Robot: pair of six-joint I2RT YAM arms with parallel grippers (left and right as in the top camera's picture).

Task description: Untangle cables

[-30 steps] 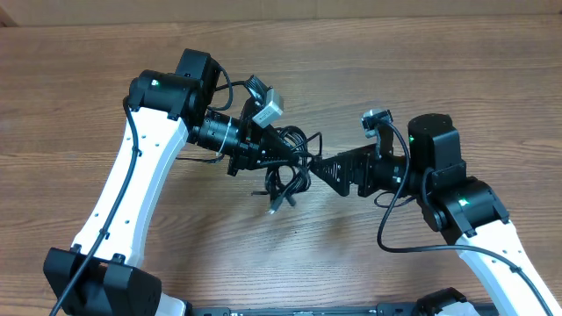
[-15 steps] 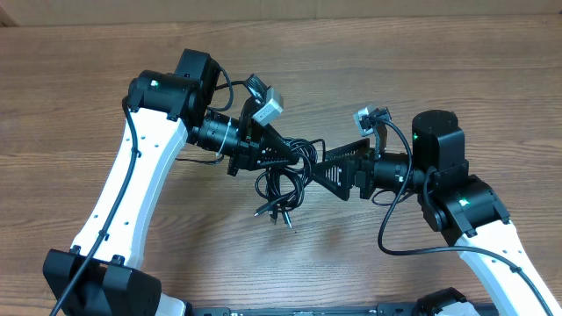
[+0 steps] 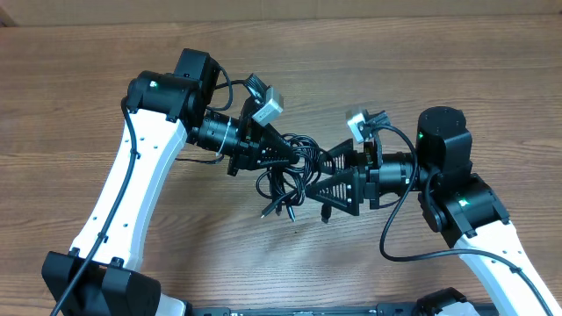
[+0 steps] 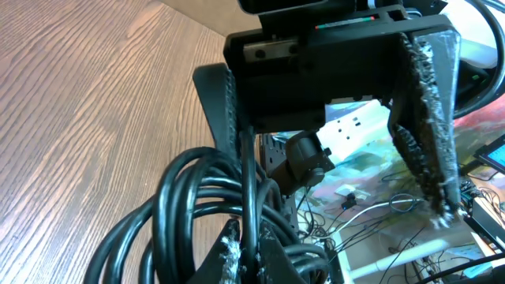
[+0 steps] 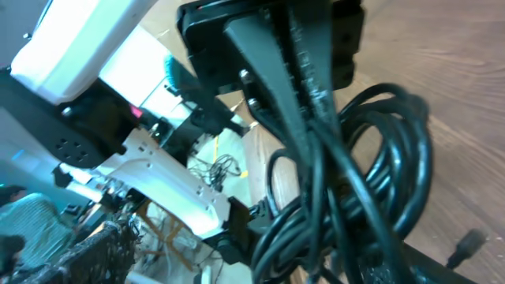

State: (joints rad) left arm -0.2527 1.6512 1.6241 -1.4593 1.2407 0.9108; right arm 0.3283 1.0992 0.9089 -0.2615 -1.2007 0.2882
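Observation:
The cables (image 3: 288, 178) are one knotted black clump hanging between the two grippers, with plug ends (image 3: 274, 211) dangling low. My left gripper (image 3: 287, 154) is shut on a strand of the clump; in the left wrist view its fingertips (image 4: 246, 254) pinch a thin cord among thick loops (image 4: 185, 197). My right gripper (image 3: 318, 174) is open, its jaws spread on either side of the clump's right part. In the right wrist view the loops (image 5: 371, 181) fill the space between its jaws (image 5: 276, 264), and the left gripper's fingers (image 5: 304, 67) show shut above.
The wooden table (image 3: 105, 61) lies under both arms. Each arm's own thicker black wire loops near its wrist, left (image 3: 230, 88) and right (image 3: 395, 237). The right arm's wrist camera (image 3: 362, 120) sits just above the clump's right side.
My right gripper has rolled and moved left into the clump, its jaws now spread around the loops. The hanging loops have shifted slightly. The left gripper has kept its hold and place.

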